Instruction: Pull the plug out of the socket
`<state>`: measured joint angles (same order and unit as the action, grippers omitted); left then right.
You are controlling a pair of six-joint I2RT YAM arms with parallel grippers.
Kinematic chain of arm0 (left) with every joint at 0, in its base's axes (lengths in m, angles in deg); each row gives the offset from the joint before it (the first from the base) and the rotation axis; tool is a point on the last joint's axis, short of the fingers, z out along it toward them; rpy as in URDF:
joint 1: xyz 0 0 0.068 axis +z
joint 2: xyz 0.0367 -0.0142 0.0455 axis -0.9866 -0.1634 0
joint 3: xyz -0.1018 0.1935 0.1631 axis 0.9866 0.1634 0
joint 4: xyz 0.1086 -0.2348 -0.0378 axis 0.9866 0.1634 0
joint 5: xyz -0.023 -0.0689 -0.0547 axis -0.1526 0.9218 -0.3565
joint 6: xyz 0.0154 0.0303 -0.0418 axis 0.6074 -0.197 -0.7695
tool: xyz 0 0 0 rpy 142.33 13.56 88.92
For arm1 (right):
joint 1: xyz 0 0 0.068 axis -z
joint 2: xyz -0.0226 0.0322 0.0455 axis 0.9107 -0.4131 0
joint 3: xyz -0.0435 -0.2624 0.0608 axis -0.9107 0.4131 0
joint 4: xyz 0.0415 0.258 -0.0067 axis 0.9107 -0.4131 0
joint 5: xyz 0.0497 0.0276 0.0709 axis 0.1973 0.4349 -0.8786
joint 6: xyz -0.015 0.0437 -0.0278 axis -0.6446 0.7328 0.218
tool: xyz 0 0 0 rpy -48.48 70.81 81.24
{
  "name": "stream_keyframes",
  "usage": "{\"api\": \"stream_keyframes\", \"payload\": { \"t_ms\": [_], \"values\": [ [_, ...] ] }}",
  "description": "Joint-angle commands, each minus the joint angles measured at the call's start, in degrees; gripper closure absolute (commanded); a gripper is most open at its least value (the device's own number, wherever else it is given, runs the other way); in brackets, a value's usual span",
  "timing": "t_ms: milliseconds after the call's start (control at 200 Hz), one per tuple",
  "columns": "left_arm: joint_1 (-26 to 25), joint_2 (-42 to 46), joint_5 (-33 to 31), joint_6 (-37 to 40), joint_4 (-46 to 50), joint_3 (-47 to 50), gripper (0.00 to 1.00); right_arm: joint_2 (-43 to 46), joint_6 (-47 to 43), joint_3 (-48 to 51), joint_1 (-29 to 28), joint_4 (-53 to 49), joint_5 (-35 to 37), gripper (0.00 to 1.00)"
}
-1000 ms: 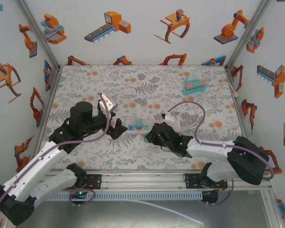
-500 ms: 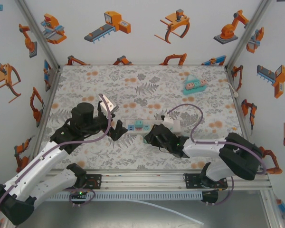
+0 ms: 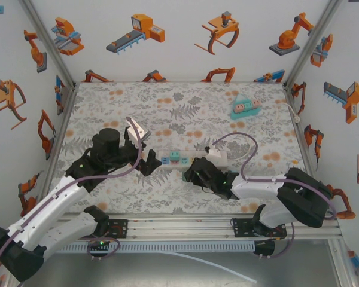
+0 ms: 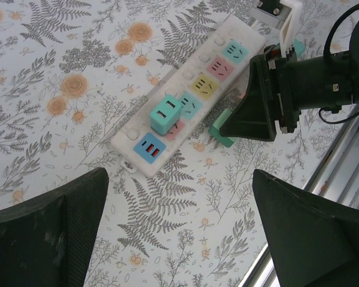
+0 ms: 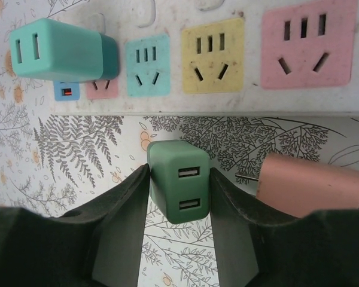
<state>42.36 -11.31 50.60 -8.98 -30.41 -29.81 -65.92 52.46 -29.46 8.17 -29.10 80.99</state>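
right gripper, clamped on the green charger plug, has eased off the power strip: plug apparently freed; left gripper gapes wide.

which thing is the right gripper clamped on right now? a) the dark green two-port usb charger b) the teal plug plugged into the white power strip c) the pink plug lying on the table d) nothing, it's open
a: in the right wrist view the right gripper presses on both sides of the dark green two-port usb charger, clear of the white power strip; the teal plug sits in the strip and the pink plug lies on the table.
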Motion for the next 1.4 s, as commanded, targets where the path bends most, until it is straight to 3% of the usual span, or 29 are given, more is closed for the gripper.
{"api": "stream_keyframes", "payload": {
  "t_ms": [0, 175, 551, 636, 716, 846, 1006, 1137, 1302, 1397],
  "values": [
    [-0.28, 0.25, -0.28, -0.65, -1.15, 0.43, 0.02, 1.78, 0.60, 0.50, -0.40, -2.05, 3.11, 0.56],
    [-0.26, -0.12, -1.30, -0.94, -1.20, 0.43, 0.02, 4.01, 0.08, 0.73, -0.40, -4.26, 4.04, 0.55],
    [-0.31, -3.15, -12.78, -6.03, 0.26, -0.56, 0.03, 15.12, -5.38, 0.20, -0.29, -13.11, 7.68, 0.54],
    [-0.02, -3.70, -17.27, -9.80, 0.01, -0.39, 0.03, 18.68, -11.92, -0.35, -0.32, -13.26, 9.92, 0.54],
    [0.79, -4.88, -19.72, -13.69, 0.32, -0.56, 0.03, 21.63, -24.73, -1.34, -0.22, -12.20, 11.64, 0.54],
    [2.69, -6.41, -20.10, -18.54, -0.66, 0.10, 0.03, 24.92, -46.11, -3.98, 0.57, -11.58, 12.10, 0.41],
    [5.63, -7.63, -19.11, -23.87, -2.95, 1.80, 0.03, 25.58, -71.04, -7.82, 3.93, -12.37, -0.99, 0.37],
    [7.88, -9.32, -17.30, -28.08, -4.80, 3.04, 0.03, 23.66, -86.30, -11.78, 8.85, -15.93, -19.68, 0.36],
    [8.88, -12.65, -17.13, -32.85, -6.92, 3.59, 0.03, 16.89, -94.51, -17.55, 14.51, -17.71, -38.04, 0.35],
    [9.17, -15.00, -17.37, -35.58, -7.84, 3.59, 0.03, 11.02, -97.18, -22.22, 15.98, -19.90, -44.33, 0.35]
  ]
}}
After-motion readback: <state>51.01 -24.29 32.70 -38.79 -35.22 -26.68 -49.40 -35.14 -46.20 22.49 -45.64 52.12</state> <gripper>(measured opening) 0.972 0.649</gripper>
